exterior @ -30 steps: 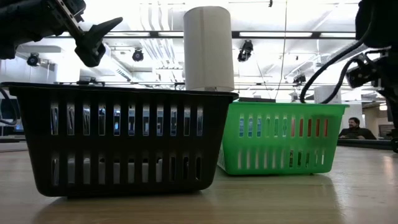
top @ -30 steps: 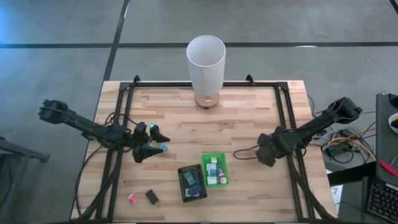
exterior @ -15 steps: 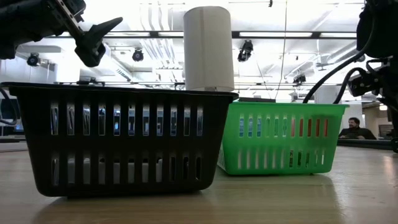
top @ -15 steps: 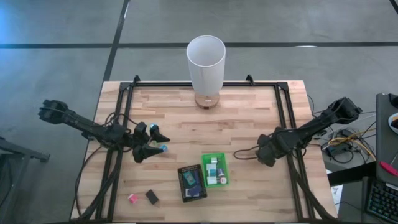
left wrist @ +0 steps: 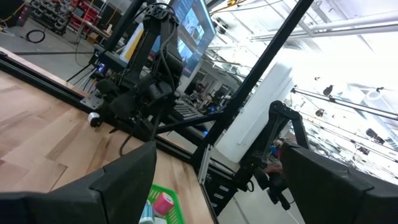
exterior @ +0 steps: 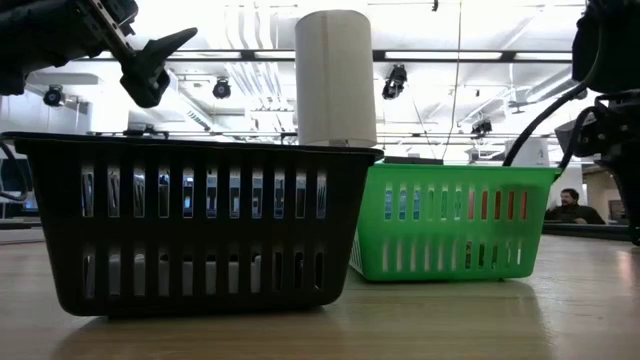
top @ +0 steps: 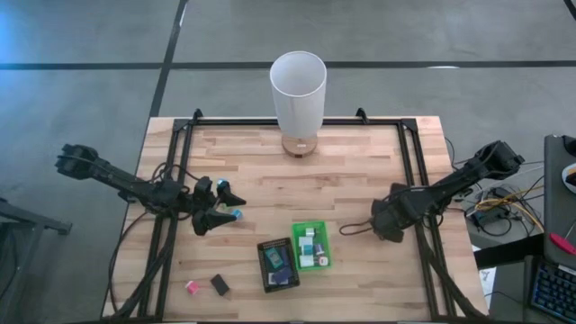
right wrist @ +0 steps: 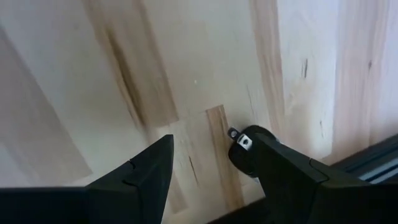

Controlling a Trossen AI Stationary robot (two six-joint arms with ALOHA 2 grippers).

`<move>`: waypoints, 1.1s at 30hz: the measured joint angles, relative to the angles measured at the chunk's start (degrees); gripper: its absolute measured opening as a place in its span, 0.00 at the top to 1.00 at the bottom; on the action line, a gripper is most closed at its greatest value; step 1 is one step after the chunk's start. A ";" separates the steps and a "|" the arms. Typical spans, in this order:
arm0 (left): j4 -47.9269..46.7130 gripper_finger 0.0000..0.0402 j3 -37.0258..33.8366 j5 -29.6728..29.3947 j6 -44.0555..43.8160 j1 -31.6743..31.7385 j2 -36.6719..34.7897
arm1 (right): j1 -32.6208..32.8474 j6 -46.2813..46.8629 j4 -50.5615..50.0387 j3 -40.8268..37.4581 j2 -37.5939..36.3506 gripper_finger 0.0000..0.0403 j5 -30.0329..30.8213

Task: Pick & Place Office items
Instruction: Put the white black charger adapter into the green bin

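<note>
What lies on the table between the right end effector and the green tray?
In the high view, only bare wood separates the right end effector from the green tray.

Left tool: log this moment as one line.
left tool: open, above table | right tool: part open, empty | pink block, black block: loose

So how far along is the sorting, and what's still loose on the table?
Several small items already lie in the green tray and the black tray. Nothing is in hand: the left pincer is open above a loose blue item, and the right pincer is part open over a small round black item. A pink block and a black block remain out.
</note>
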 joint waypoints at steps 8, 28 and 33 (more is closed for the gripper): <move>0.01 0.15 0.00 0.00 0.00 0.00 0.00 | -0.17 -1.88 -0.22 0.11 0.00 0.48 0.24; 0.00 0.15 0.00 -0.01 0.17 0.02 0.00 | -3.87 5.44 0.22 0.11 0.00 0.48 1.68; 0.00 0.15 0.00 0.00 0.18 0.02 0.00 | -4.37 16.43 6.33 0.11 0.00 0.48 1.62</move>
